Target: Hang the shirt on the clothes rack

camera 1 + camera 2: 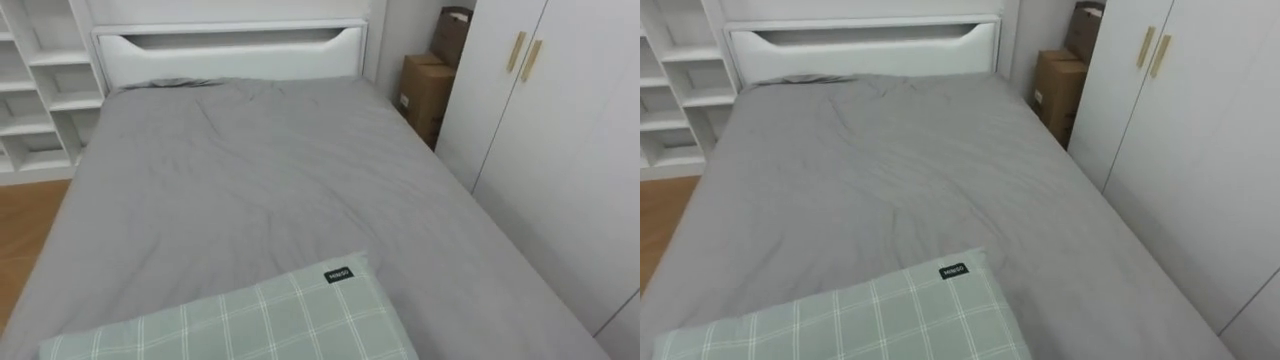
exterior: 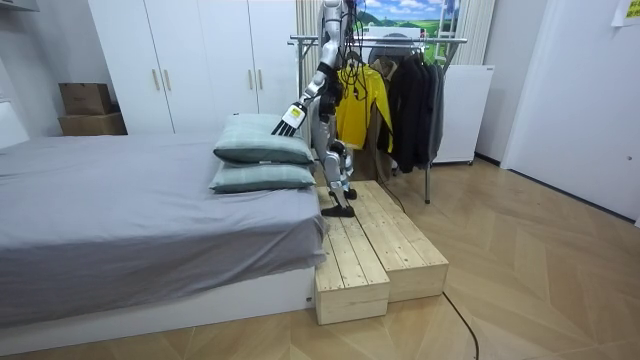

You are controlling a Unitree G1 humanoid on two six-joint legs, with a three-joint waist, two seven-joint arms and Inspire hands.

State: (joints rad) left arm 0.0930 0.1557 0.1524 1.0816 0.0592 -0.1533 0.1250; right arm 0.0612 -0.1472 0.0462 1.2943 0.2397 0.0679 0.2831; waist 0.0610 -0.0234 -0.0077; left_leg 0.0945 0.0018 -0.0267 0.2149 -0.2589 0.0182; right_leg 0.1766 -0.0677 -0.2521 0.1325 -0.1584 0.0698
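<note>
Robot stands on a wooden platform (image 2: 375, 240) at the end of a grey-sheeted bed (image 1: 250, 180), facing along the bed. In the room view, centre frame, one arm reaches down toward two stacked pillows (image 2: 262, 150). By body position it reads as the left hand (image 2: 290, 118). Its fingers are straight and spread apart, just above the top pillow; contact cannot be confirmed.

Clothes location: upper centre of the room view, directly behind the robot. A yellow garment (image 2: 352, 110) and several dark garments (image 2: 410, 100) hang on a metal clothes rack (image 2: 400, 40).

Eye views: a green checked pillow (image 1: 250, 320) lies at the bottom edge. A white headboard (image 1: 230, 50) is at top, white shelving (image 1: 40, 80) upper left, cardboard boxes (image 1: 425, 90) upper right, and a white wardrobe (image 1: 560, 120) along the right side.
</note>
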